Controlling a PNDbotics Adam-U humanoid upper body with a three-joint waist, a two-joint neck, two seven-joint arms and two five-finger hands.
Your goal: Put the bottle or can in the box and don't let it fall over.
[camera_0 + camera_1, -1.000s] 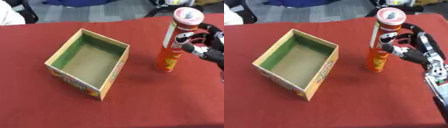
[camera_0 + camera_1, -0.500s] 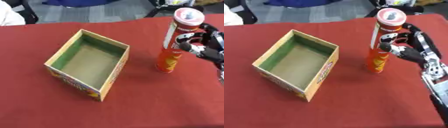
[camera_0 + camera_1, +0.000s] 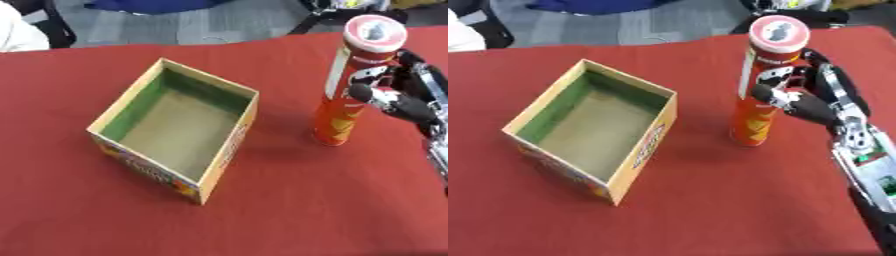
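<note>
A tall can (image 3: 759, 90) is standing upright on the red surface (image 3: 710, 200), to the right of the box (image 3: 592, 130) and clearly apart from it. The can is a slim tube, red-orange low down with yellow shapes near its foot and a white strip running up its side; its round lid is pale with a red rim and a grey mark in the middle. There is printing on the label, but none of it is reading as words or a brand (too blurred to make out).

The right hand (image 3: 802, 97) is coming in from the right edge and sitting against the can's upper half. Its fingers (image 3: 773, 93) are curling round the tube at about mid-height, with the thumb side pressing on the near face, so the hand is clamped on the can. The can's base is resting on the surface, not lifted.

The box is lying open-topped at left centre, turned at an angle, with a tan cardboard floor and green inner walls. Its outer sides are showing bright yellow, red and orange print with some lettering along the near right wall (not legible). Nothing is lying inside it.

The left hand is showing in neither view.
</note>
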